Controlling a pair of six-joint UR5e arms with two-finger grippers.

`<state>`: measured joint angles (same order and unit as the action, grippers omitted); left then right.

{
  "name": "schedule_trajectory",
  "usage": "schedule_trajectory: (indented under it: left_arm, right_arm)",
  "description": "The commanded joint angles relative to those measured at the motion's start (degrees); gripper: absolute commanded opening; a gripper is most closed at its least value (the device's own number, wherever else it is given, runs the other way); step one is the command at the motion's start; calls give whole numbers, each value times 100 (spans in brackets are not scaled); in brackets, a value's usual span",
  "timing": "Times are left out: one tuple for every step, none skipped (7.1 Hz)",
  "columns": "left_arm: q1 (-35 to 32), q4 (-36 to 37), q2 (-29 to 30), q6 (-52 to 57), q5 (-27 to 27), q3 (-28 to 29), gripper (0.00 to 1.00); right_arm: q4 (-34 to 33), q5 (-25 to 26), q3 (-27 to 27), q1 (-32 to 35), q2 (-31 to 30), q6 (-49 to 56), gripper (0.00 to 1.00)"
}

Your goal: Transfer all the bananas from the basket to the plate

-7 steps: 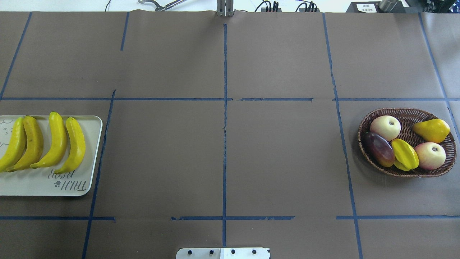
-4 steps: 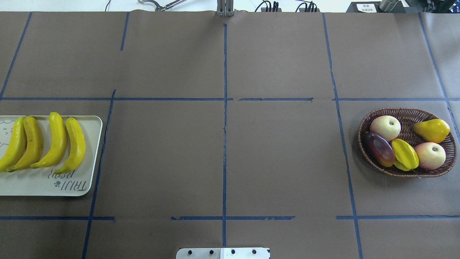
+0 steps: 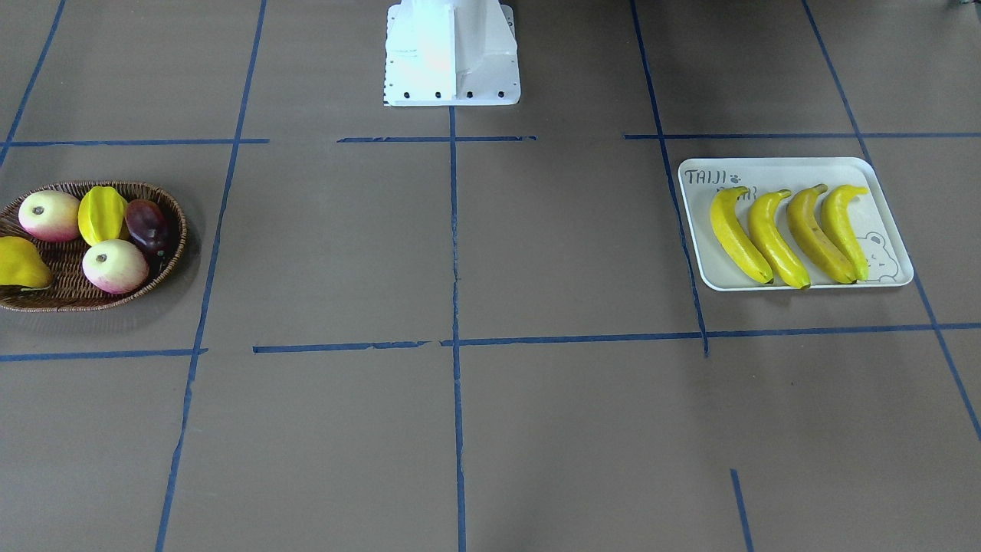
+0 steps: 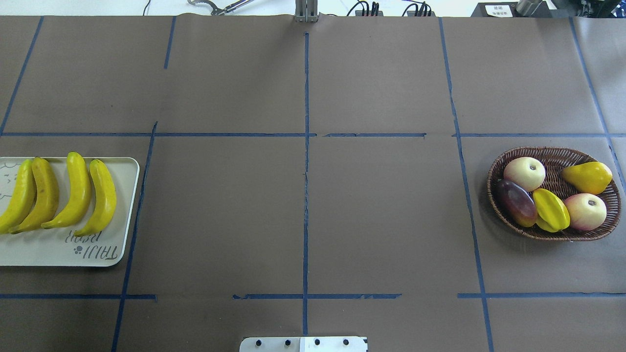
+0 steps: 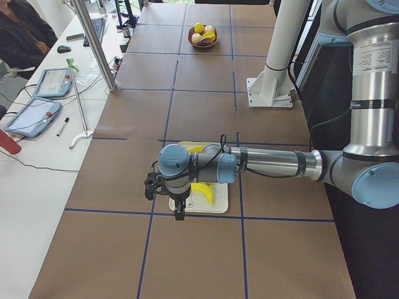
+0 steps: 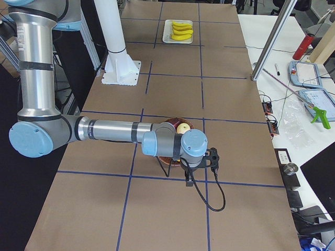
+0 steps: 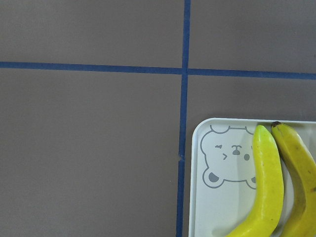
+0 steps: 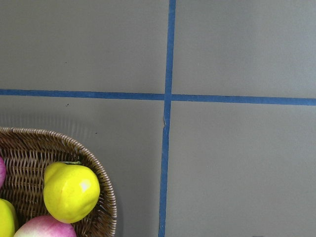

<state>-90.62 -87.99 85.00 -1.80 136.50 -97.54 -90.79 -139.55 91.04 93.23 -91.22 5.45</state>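
- The near right arm [image 6: 110, 130] stretches level over the brown taped table [image 6: 172, 219], with its wrist above the basket [image 6: 170, 124]
- The right gripper [image 6: 187, 178] hangs downward at the basket's near edge; whether its jaws stand apart cannot be told
- The wrist hides most of the basket, but a pale apple [image 6: 182, 127] shows inside it
- At the table's far end the plate [image 6: 166, 36] holds the bananas [image 6: 181, 29] side by side
- A white column [image 6: 111, 36] stands between basket and plate, nearer the robot's side

We record four bright-yellow bananas [image 4: 79, 190] on a white plate [image 4: 49, 254] with grey lettering, left of frame; brown woven basket [image 4: 552, 236], right; brown table [image 4: 220, 210], blue-tape [image 4: 305, 195] grid.
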Motion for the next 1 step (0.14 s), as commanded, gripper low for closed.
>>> schedule_trajectory:
  left_arm:
    - [0,-8,17,-5,0,-1,100]
  right_arm:
    - [0,7,1,11,25,0,100]
